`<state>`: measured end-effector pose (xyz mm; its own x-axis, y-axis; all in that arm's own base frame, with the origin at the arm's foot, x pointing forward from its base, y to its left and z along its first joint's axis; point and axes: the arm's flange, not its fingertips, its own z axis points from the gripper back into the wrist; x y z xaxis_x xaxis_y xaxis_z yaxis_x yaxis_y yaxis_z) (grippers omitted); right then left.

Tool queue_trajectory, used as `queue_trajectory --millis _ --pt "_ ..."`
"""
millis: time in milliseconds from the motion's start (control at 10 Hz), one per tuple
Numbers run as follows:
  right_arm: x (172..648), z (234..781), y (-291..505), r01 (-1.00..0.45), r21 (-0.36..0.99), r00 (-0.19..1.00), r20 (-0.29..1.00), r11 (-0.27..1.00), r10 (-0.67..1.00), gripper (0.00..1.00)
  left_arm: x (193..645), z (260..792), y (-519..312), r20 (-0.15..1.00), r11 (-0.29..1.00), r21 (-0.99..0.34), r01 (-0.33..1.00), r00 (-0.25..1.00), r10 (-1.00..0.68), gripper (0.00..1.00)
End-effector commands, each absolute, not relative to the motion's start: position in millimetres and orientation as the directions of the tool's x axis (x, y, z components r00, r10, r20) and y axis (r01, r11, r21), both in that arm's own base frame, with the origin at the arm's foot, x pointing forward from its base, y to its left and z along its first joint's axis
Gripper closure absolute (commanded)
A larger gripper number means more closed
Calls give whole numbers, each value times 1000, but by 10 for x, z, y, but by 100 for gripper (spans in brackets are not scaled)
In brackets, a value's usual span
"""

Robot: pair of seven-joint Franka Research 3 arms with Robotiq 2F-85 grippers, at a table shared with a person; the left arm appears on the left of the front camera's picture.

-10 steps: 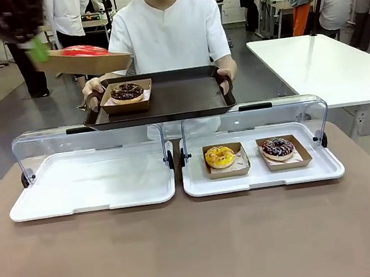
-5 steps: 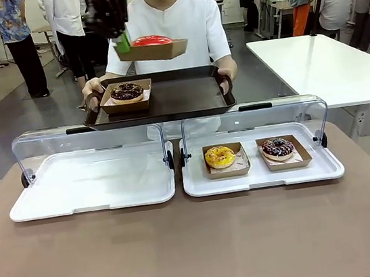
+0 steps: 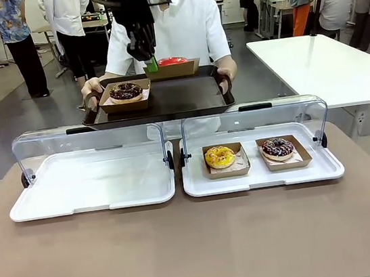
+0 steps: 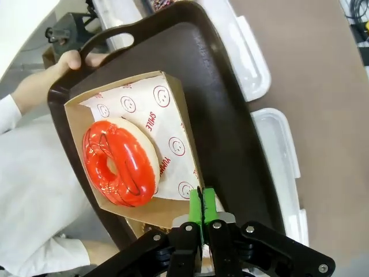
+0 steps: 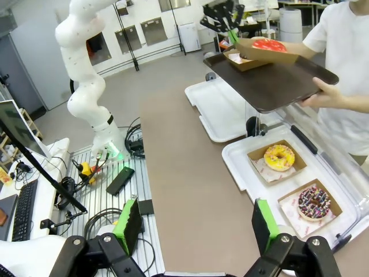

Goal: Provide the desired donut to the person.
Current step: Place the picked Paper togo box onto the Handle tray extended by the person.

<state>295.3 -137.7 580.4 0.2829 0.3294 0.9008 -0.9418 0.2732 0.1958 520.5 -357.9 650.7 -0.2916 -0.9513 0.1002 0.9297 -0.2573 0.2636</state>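
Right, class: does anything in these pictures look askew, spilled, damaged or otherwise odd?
Nothing spilled or damaged. The left gripper pinches the wall of the red donut's carton, holding it tilted over the person's dark tray. Other donuts sit neatly in their cartons.

Right gripper (image 5: pixel 196 228) with green pads spread wide above the brown table (image 5: pixel 190 173), yellow-iced donut (image 5: pixel 277 156) and chocolate sprinkled donut (image 5: pixel 313 202) in cardboard trays, red-glazed donut (image 5: pixel 268 45) held over the dark serving tray (image 5: pixel 277 86) by the left gripper (image 5: pixel 232 33).
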Motion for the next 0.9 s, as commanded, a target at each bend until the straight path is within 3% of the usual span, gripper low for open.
queue_trajectory --millis 0,400,800 --pt "2962 5799 -1378 -945 192 274 907 263 321 0 5434 6472 -3710 84 -268 305 914 -306 -948 99" --pt "2962 5799 -1378 -945 192 274 907 263 321 0 5763 6133 -3786 55 -269 278 922 -295 -954 99" --pt "2962 5799 -1378 -945 192 274 907 263 321 0 5791 5993 -3845 49 -277 226 934 -294 -954 99"
